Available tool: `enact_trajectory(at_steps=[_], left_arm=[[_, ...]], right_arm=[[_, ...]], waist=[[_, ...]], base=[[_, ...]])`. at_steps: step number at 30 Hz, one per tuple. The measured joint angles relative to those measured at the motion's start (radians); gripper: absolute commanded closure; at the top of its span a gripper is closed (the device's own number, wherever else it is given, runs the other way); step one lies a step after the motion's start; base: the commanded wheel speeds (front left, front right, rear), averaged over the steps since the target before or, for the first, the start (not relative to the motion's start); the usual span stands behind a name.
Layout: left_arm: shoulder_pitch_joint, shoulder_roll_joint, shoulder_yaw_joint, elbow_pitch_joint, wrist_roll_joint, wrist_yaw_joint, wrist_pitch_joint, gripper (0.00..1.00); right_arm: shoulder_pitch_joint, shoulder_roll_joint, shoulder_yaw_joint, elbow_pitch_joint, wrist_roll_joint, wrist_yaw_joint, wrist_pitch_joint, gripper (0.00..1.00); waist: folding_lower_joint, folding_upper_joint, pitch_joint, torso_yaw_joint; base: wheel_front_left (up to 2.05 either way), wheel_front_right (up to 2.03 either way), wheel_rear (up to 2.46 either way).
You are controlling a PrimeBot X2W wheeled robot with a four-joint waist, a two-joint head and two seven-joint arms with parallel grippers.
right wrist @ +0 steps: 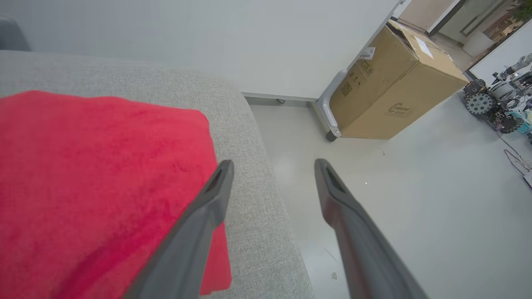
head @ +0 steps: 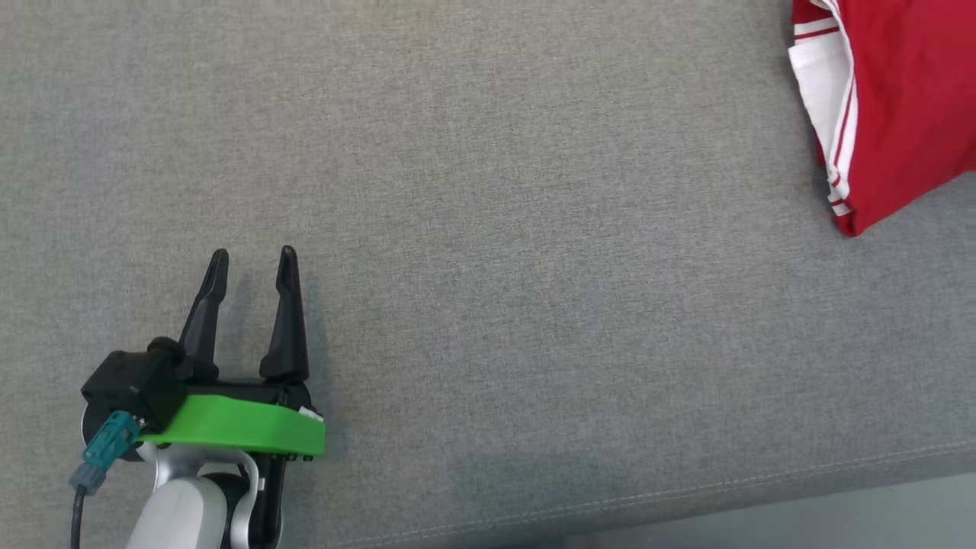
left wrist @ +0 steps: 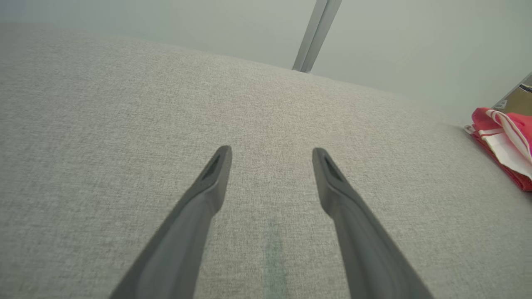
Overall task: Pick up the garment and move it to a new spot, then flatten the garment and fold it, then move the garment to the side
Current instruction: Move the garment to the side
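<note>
The garment [head: 892, 99] is red with white stripes and lies folded at the far right of the grey cushion [head: 496, 267]. The left wrist view has the garment [left wrist: 503, 145] at its right edge. My left gripper [head: 253, 263] rests open at the lower left, far from the garment, with nothing between its fingers [left wrist: 216, 174]. In the right wrist view my right gripper [right wrist: 274, 166] is open over the cushion's edge. The garment [right wrist: 95, 182] lies flat just left of it, with nothing held between the fingers [right wrist: 220, 182].
The cushion's front seam [head: 686, 488] runs along the bottom, with pale floor [head: 839, 518] below it. Past the cushion's right end the floor holds a cardboard box [right wrist: 395, 83], a metal frame leg [right wrist: 330, 108] and wheeled equipment [right wrist: 494, 104].
</note>
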Motion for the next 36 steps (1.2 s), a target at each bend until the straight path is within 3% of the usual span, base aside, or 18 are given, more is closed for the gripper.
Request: enact_trajectory(at_steps=[6,17,24,28,36], left_arm=[[-0.022,-0.012,-0.018,0.012,-0.006,-0.013,-0.011,0.00],[-0.053,-0.030,-0.009,0.079,-0.027,-0.020,-0.058,0.00],[-0.051,-0.031,0.027,0.119,-0.020,-0.019,-0.080,0.00],[-0.030,-0.033,0.037,0.146,-0.020,-0.019,-0.082,0.00],[0.013,-0.035,0.070,0.196,0.000,-0.016,-0.086,0.00]], right_arm=[[-0.049,0.021,-0.015,-0.058,-0.012,0.001,-0.097,0.00],[-0.035,0.160,0.000,-0.167,-0.026,0.024,-0.123,0.00],[0.048,0.250,0.000,-0.225,-0.024,0.023,-0.127,0.00],[0.120,0.269,-0.003,-0.261,-0.024,0.021,-0.128,0.00],[0.230,0.349,-0.086,-0.403,-0.040,-0.006,-0.128,0.00]], waist=[[0.0000,0.0000,-0.044,-0.033],[0.0000,0.0000,-0.165,-0.085],[0.0000,0.0000,-0.251,-0.110],[0.0000,0.0000,-0.295,-0.118],[0.0000,0.0000,-0.346,-0.108]], base=[[0.00,0.00,0.00],[0.00,0.00,0.00],[0.00,0.00,0.00],[0.00,0.00,0.00],[0.00,0.00,0.00]])
